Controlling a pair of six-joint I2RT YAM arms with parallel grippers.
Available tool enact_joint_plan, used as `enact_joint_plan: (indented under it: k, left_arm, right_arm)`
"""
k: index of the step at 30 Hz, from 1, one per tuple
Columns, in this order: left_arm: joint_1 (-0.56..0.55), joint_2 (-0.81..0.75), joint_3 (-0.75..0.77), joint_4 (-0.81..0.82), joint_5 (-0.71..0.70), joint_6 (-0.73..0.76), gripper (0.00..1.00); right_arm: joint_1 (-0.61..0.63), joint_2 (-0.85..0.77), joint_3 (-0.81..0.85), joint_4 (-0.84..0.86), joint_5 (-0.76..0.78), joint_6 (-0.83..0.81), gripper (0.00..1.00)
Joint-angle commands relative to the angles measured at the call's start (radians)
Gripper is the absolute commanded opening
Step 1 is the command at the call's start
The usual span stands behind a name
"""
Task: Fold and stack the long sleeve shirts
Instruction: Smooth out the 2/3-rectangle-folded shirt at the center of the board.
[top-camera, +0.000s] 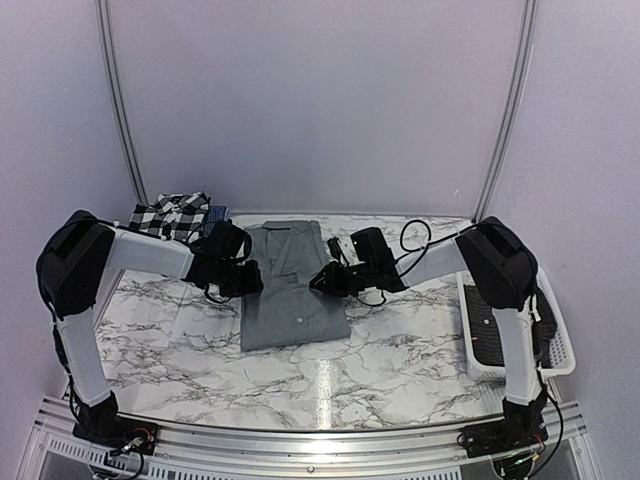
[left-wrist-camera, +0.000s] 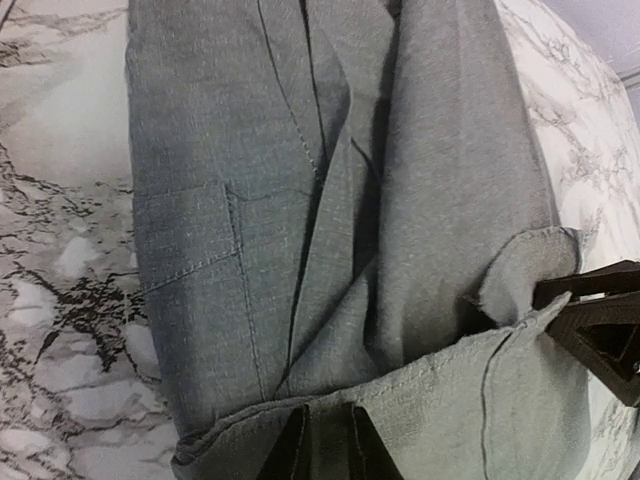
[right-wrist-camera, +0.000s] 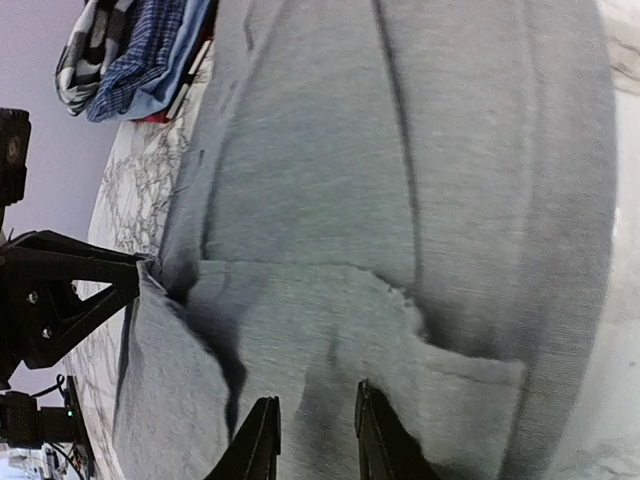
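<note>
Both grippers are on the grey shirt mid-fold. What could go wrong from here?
1. Left gripper and right gripper pinch only the edges of the grey shirt; cloth may slip out mid-fold.
2. The checked shirt lies close to the left gripper and could get dragged.

- no text, label, brand, number or sign can be read in any of the three views.
- the mid-grey shirt (top-camera: 293, 290) shows only plain cloth, seams, a pocket and a button, with no legible tag.
- the checked shirt (top-camera: 170, 213) shows only its woven pattern.
</note>
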Motion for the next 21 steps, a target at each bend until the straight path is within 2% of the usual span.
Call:
enact_joint_plan:
  k: [1, 9, 15, 21]
  left_arm:
    - [0.02, 0.087, 0.045, -0.005, 0.055, 0.03, 0.13]
    - [0.03, 0.104, 0.041, -0.005, 0.056, 0.029, 0.13]
    - [0.027, 0.057, 0.062, -0.005, 0.079, 0.037, 0.14]
    - [0.012, 0.002, 0.053, -0.009, 0.053, 0.024, 0.14]
  right_arm:
    - [-0.022, -0.011, -0.083, 0.121, 0.013, 0.13, 0.26]
    - [-0.019, -0.084, -0.216, 0.197, 0.034, 0.196, 0.26]
    - [-0.018, -0.135, -0.144, 0.123, 0.044, 0.108, 0.27]
    - [-0.023, -0.081, -0.051, 0.103, 0.028, 0.084, 0.27]
